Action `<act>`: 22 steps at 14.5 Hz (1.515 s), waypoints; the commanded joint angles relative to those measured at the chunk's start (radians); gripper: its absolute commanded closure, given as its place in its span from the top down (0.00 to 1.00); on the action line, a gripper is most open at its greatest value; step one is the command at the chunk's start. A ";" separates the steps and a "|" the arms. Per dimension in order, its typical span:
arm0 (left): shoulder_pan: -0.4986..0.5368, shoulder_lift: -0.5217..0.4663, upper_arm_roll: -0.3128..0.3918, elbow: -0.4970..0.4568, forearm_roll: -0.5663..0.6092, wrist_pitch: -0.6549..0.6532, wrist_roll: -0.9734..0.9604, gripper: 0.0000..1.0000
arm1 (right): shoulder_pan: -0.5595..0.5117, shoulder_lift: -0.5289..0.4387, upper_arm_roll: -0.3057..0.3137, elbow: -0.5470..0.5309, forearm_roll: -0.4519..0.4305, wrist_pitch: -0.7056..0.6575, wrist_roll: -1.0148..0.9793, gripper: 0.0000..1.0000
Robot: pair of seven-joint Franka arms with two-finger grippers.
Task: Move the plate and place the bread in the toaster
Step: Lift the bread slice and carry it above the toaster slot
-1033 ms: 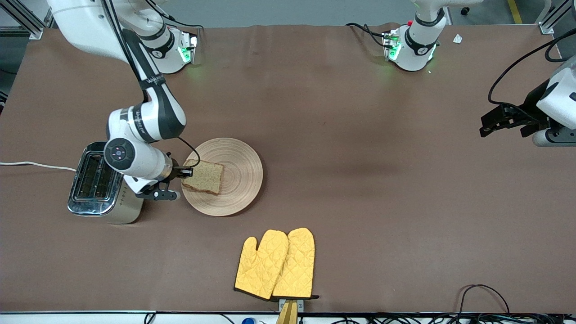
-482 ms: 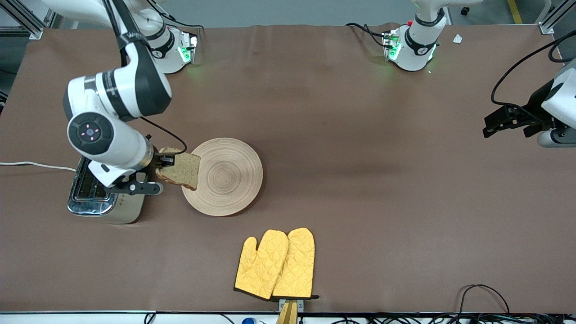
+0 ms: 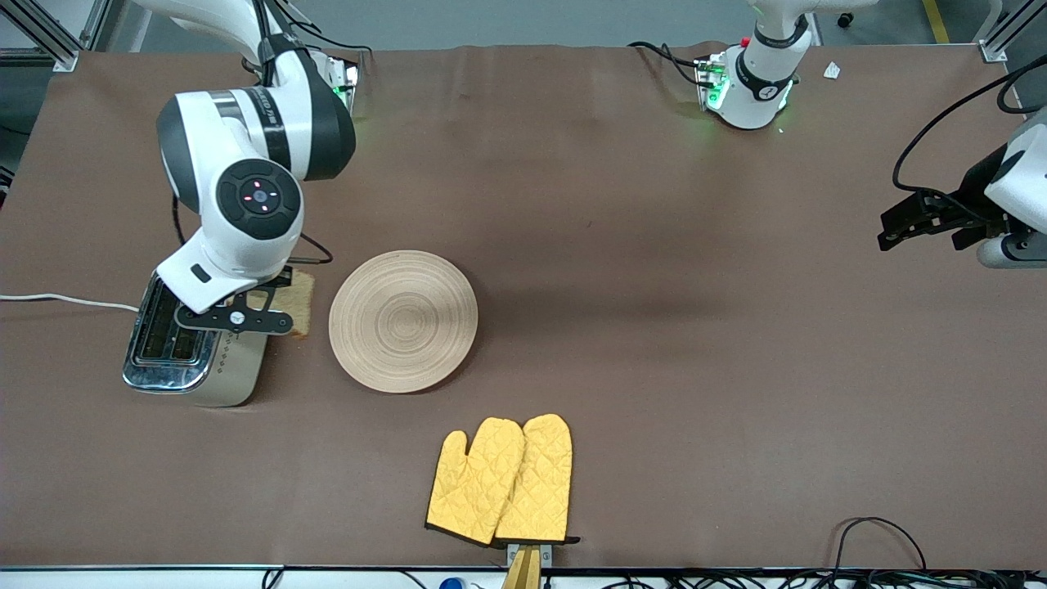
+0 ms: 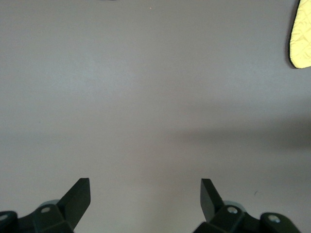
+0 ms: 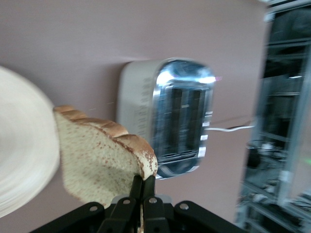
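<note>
Toaster: glossy chrome top, matt cream sides. Plate: matt grooved wood. Bread: rough, speckled. Mitts: quilted yellow cloth. Table: matt brown.

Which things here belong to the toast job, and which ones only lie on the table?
Belong to the job:
- bread, held by the right gripper
- toaster
- plate

Only lying about:
- yellow oven mitts

The left gripper waits open over bare table.
</note>
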 commanded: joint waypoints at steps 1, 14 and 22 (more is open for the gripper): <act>0.003 -0.005 0.002 -0.004 -0.015 0.011 -0.010 1.00 | 0.002 0.008 -0.007 0.004 -0.104 -0.022 0.016 0.00; 0.000 -0.005 0.000 -0.004 -0.013 0.011 -0.010 1.00 | -0.095 0.112 -0.007 -0.062 -0.414 -0.092 -0.047 0.00; 0.002 -0.005 0.000 -0.004 -0.013 0.011 -0.009 1.00 | -0.115 0.161 -0.007 -0.048 -0.405 -0.106 -0.042 0.00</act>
